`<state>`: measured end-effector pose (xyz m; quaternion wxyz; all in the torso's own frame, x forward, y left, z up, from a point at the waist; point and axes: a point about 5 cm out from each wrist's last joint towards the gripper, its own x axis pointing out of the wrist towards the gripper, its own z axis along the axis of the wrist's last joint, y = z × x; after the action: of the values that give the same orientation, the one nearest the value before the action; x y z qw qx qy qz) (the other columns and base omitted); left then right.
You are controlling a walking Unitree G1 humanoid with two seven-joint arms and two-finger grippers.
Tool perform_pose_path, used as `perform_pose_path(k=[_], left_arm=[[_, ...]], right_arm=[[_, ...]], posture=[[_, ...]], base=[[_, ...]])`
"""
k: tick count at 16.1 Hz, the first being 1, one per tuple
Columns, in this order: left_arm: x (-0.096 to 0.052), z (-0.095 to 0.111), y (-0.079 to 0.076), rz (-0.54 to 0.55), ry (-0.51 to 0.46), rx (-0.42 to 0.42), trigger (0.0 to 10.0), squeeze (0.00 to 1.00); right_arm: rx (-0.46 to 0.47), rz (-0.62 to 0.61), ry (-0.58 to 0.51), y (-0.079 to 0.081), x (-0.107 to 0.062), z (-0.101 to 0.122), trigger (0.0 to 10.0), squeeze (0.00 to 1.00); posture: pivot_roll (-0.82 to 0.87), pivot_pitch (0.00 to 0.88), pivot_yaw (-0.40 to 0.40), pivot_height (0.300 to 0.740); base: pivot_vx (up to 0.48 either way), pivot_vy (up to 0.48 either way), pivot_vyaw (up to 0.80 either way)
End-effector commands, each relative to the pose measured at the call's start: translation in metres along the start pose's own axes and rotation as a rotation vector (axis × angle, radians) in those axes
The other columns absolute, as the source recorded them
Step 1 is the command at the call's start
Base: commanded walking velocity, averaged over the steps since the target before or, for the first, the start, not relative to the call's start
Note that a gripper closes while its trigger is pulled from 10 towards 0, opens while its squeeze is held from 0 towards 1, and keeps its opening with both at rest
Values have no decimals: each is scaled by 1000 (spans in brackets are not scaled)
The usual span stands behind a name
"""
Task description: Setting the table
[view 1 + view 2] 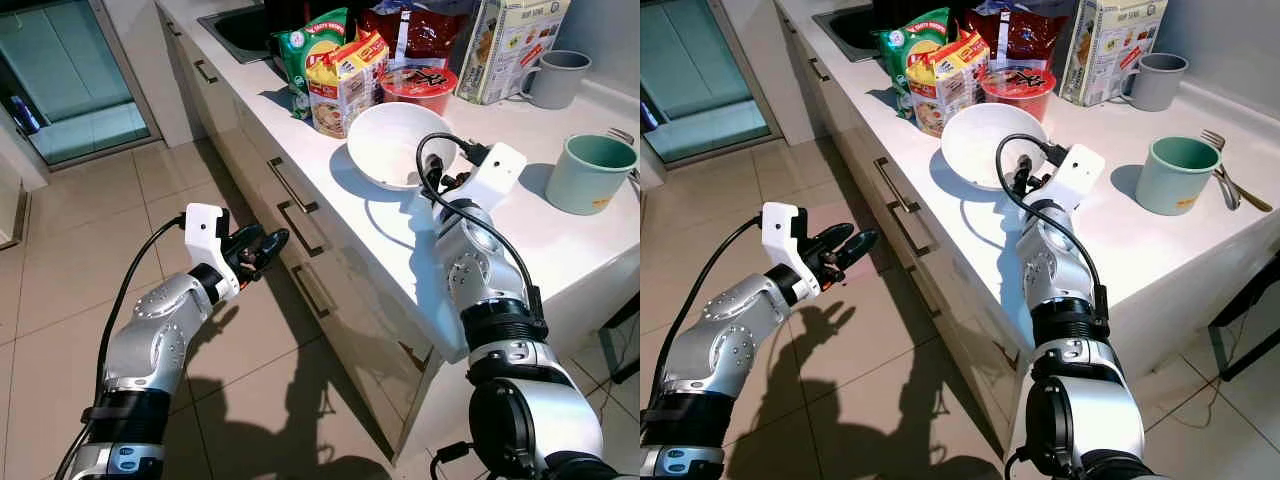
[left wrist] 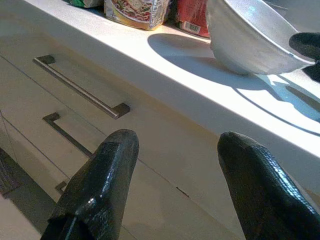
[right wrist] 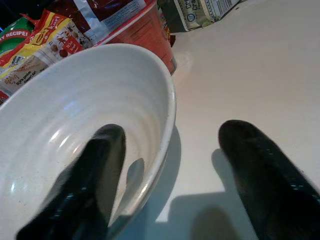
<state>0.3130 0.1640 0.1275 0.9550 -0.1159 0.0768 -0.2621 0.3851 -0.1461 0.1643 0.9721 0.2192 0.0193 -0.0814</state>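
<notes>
Your right gripper (image 3: 170, 170) is up on the white surface (image 1: 1200, 250), straddling the near rim of the white bowl (image 1: 398, 143). In the right wrist view one black finger sits inside the bowl and the other outside on the surface side, so the jaws are spread with the rim between them. You can't really tell if either finger is touching the rim, but they aren't pinching it.

The bowl stands upright near the front edge of the surface and looks empty. Right behind it is a red instant noodle cup (image 1: 420, 85), and beside that a yellow noodle packet (image 1: 345, 80), with a green packet (image 1: 308, 48) next to it. A printed carton (image 1: 510, 35) and a grey mug (image 1: 555, 77) stand further back. A teal cup (image 1: 1175, 172) stands well apart from the bowl on your right, with a fork (image 1: 1222, 165) lying just beyond it.

Your left gripper (image 1: 262, 248) hangs out over the tiled floor (image 1: 70, 260) in front of the cabinet drawers (image 1: 300, 215), about level with the surface. Its jaws are spread too, nothing between them. In the left wrist view it points at the drawer handles (image 2: 80, 90).
</notes>
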Motion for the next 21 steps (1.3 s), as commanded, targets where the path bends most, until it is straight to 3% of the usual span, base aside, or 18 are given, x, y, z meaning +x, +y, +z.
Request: perform_pose_path(k=[1,21], left_arm=[[-1,6,2,5,-2,28,10000,0],[0,7,2,-4,4,41,10000,0]], right_arm=[[0,-1,20,0,-2,-6,0,0],[10,-27,32,-5,-6,-11,0,0]], posture=[[41,0,112,740],[33,0,114,740]], base=[[0,0,0],[0,0,0]])
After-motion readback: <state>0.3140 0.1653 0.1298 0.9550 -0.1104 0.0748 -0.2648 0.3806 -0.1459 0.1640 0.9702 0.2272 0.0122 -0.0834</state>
